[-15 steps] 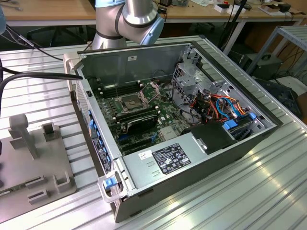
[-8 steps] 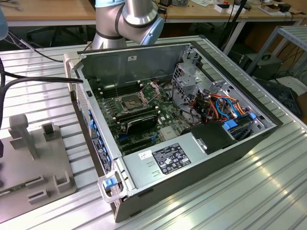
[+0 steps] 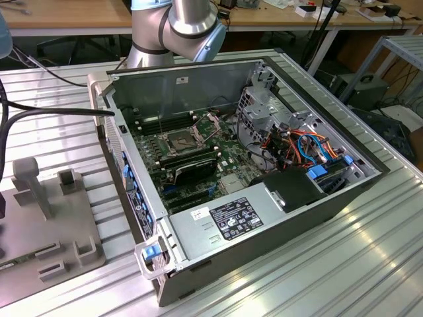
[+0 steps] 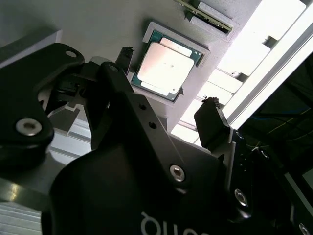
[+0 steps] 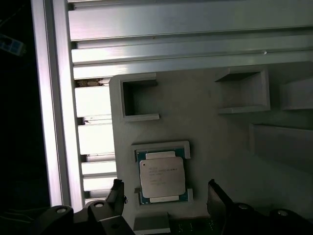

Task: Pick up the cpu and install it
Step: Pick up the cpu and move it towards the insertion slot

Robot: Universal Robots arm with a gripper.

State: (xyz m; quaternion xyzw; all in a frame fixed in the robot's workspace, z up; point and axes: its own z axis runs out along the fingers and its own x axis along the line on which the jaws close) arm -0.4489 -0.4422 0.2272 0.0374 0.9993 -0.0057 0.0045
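Harsh glare bleaches the cpu [image 4: 165, 66] and table slats [image 4: 254, 39] in the second wrist view.

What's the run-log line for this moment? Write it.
hand: open, over cpu | cpu: lying in grey fixture pocket, ungripped | install: not done

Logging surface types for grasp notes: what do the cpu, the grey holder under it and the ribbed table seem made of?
The cpu: dull silver metal lid, softly reflective, on a green board. The holder: matte uniform grey, probably plastic. The table: bright ribbed profiles with a sheen, likely aluminium.
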